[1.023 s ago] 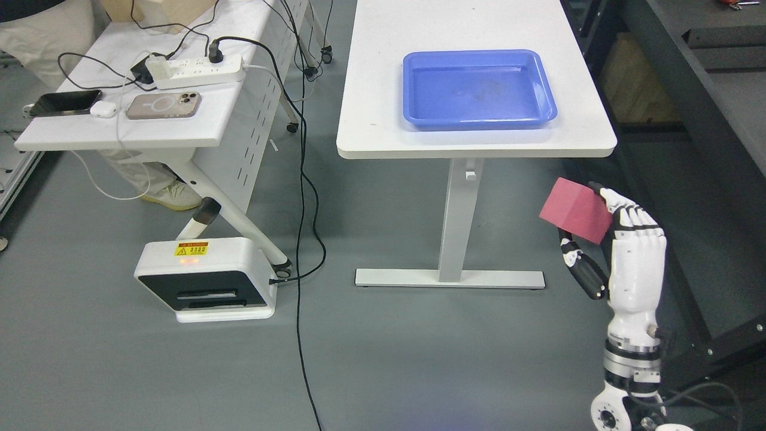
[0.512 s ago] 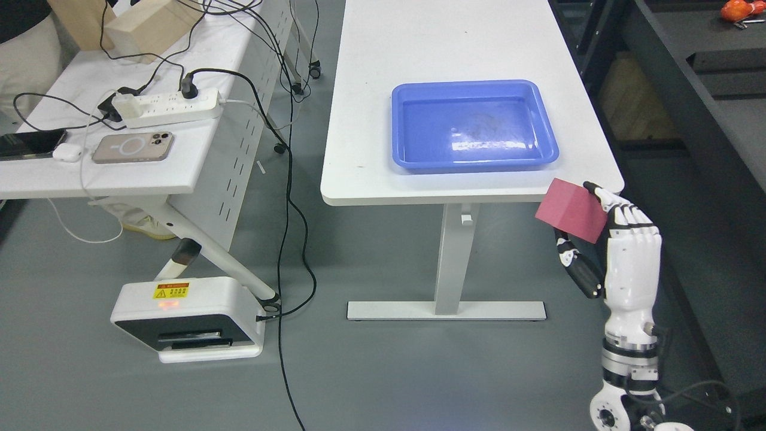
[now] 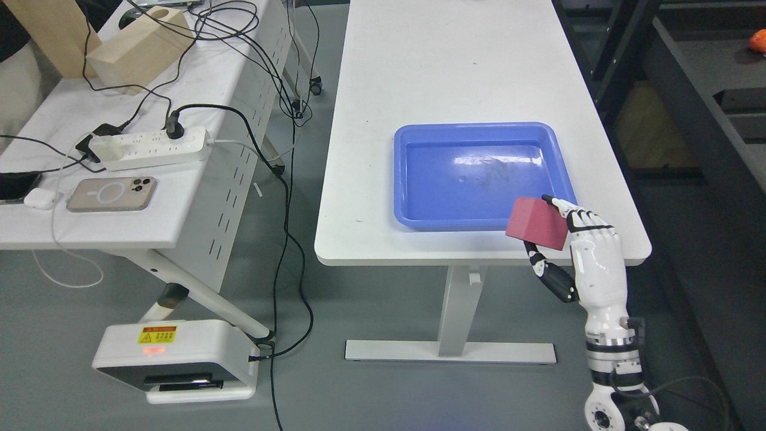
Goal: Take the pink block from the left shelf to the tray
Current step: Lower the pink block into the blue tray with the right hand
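- Head view: right hand [image 3: 589,254] raised at the near right corner of the white surface [image 3: 443,84], arm coming up from the lower right edge.
- Fingers [image 3: 577,218] curled round a pink block [image 3: 537,223], black thumb beneath it, block gripped and lifted clear of the surface.
- Pink block tilted, overlapping the near right rim of the blue tray [image 3: 413,179] in the picture; whether it sits directly above the tray cannot be told.
- Blue tray lying toward the near right part of the white surface, nothing inside but faint marks.
- To the left, a second surface [image 3: 197,197] carrying a power strip [image 3: 149,148], a phone [image 3: 112,194], an earbud case [image 3: 38,197] and a wooden box [image 3: 137,51], cables trailing across.
- On the floor at near left, a white and black device [image 3: 173,359] with a yellow warning label.
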Robot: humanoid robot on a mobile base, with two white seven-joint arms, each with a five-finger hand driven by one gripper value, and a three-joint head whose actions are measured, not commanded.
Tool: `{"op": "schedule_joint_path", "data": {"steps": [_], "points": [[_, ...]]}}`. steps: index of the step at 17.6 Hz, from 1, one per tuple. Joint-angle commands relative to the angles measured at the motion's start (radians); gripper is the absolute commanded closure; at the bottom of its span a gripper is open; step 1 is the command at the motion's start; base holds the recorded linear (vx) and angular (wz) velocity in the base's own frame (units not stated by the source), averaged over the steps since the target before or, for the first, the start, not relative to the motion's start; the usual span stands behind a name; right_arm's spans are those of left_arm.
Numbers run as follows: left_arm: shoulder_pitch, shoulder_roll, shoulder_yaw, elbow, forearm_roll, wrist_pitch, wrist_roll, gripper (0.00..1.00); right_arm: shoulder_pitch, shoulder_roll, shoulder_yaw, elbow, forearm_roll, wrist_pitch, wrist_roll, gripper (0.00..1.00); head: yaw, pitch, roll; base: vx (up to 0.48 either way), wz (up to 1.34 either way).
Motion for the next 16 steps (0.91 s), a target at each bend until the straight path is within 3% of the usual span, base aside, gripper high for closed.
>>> {"op": "schedule_joint_path", "data": {"steps": [1,13,16], "points": [[-0.029,0.017,0.000,-0.017,0.000,-0.001,0.001,0.00,0.000,0.003,0.019,0.000,-0.001,0.003,0.010,0.85,0.0000,0.000,0.000,0.274,0.02],[-0.031,0.017,0.000,-0.017,0.000,-0.001,0.001,0.00,0.031,0.004,0.017,0.000,-0.001,0.003,0.165,0.77,0.0000,0.000,0.000,0.208,0.00],[-0.029,0.017,0.000,-0.017,0.000,-0.001,0.001,0.00,0.037,0.007,0.007,0.000,-0.019,0.003,0.165,0.65,0.0000,0.000,0.000,0.120,0.00]]}}
